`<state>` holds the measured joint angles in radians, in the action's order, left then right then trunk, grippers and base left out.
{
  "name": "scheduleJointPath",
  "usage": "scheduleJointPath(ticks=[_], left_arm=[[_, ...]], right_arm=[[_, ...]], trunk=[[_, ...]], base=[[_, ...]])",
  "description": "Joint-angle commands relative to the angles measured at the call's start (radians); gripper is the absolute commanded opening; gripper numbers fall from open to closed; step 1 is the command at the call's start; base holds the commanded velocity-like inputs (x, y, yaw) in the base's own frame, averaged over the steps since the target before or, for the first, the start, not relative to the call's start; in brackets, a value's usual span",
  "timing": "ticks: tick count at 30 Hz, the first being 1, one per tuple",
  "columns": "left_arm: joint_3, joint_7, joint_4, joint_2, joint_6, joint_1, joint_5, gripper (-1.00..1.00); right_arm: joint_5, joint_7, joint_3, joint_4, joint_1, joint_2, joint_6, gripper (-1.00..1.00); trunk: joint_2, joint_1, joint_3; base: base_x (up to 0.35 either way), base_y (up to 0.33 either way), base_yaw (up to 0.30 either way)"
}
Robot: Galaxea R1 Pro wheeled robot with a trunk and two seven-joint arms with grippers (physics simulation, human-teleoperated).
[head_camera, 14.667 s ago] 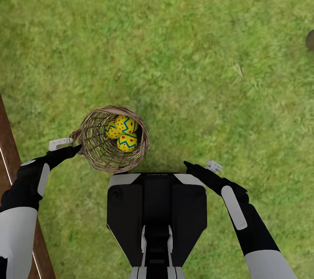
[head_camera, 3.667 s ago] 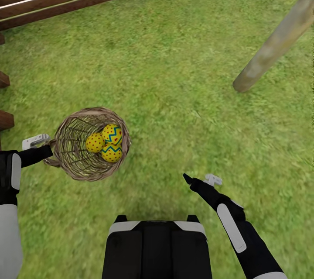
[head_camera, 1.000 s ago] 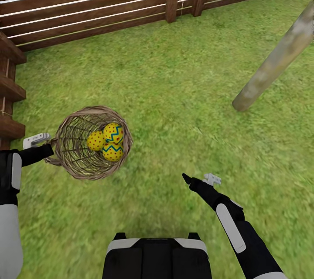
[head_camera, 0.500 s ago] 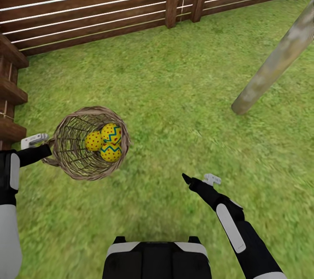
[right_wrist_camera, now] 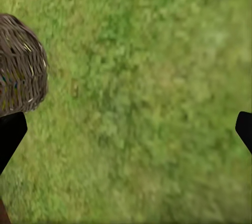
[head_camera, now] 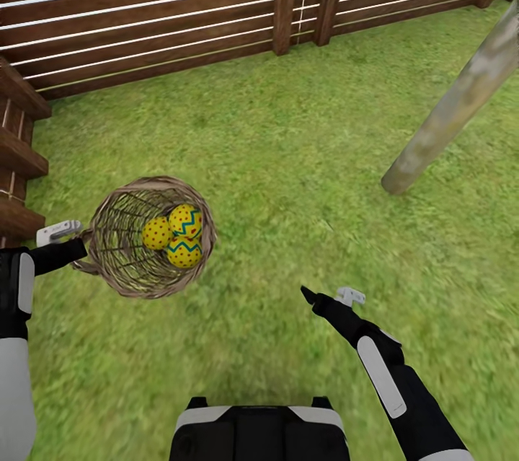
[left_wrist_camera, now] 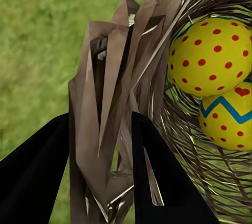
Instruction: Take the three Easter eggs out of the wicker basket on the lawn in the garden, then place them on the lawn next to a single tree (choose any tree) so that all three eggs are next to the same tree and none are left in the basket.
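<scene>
Head view, left to right. The dark brown horizontal-slat wooden fence (head_camera: 144, 6) runs along the far edge and turns a corner at the left margin, bounding the bright green mottled lawn (head_camera: 288, 158). The left gripper (head_camera: 72, 248) reaches in from the left, its black fingers (left_wrist_camera: 152, 171) clamped on the thick braided rim of the small round brown open-weave wicker basket (head_camera: 115, 230); the left wrist view shows a twisted bundle of wicker pinched between them. Gripped at its rim and tilted toward the robot, the basket appears to be carried clear of the grass, probably so that all three eggs travel to the tree in one trip. The three yellow Easter eggs with red dots and blue-green zigzag bands (head_camera: 176, 234) lie clustered together against the basket's right inner wall, where the tilt would settle them; none has yet been taken out. The right gripper (head_camera: 333, 296) hangs empty over bare grass with its fingers well apart, seemingly kept free for picking out eggs. At far right, the pale grey-beige mottled tree trunk (head_camera: 447, 115) meets the lawn, well apart from the basket.

Hidden or uncertain: the trunk is cut off by the frame, so its crown is unseen; whether the basket's base touches the grass cannot be told.
</scene>
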<state>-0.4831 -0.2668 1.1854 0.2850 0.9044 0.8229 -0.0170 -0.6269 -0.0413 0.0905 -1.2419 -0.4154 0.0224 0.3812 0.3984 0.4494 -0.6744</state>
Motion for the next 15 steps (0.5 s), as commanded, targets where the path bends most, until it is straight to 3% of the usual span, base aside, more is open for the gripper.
scheduleJointPath(ticks=[1, 9, 12, 15], left_arm=[[-0.001, -0.005, 0.001, 0.0, 0.007, 0.001, 0.012, -1.0], [0.002, 0.01, -0.041, 0.0, 0.001, 0.001, 0.011, -1.0], [0.001, 0.061, -0.044, -0.001, -0.001, 0.001, 0.012, -1.0], [0.001, 0.072, -0.048, -0.001, -0.004, 0.001, 0.012, -1.0]], right_arm=[[-0.004, 0.0, 0.001, -0.001, 0.0, 0.001, 0.004, 1.0], [-0.002, 0.0, 0.001, 0.004, 0.0, 0.0, 0.003, 1.0], [-0.002, 0.0, 0.001, 0.004, 0.0, 0.0, 0.003, 1.0], [-0.002, 0.001, 0.001, 0.004, 0.0, 0.0, 0.002, 1.0]], trunk=[[0.002, 0.001, 0.001], [0.002, 0.001, 0.014], [0.002, 0.001, 0.019], [0.002, 0.001, 0.024]], base=[[0.0, 0.0, 0.0], [0.0, 0.0, 0.0], [0.0, 0.0, 0.0], [0.0, 0.0, 0.0]])
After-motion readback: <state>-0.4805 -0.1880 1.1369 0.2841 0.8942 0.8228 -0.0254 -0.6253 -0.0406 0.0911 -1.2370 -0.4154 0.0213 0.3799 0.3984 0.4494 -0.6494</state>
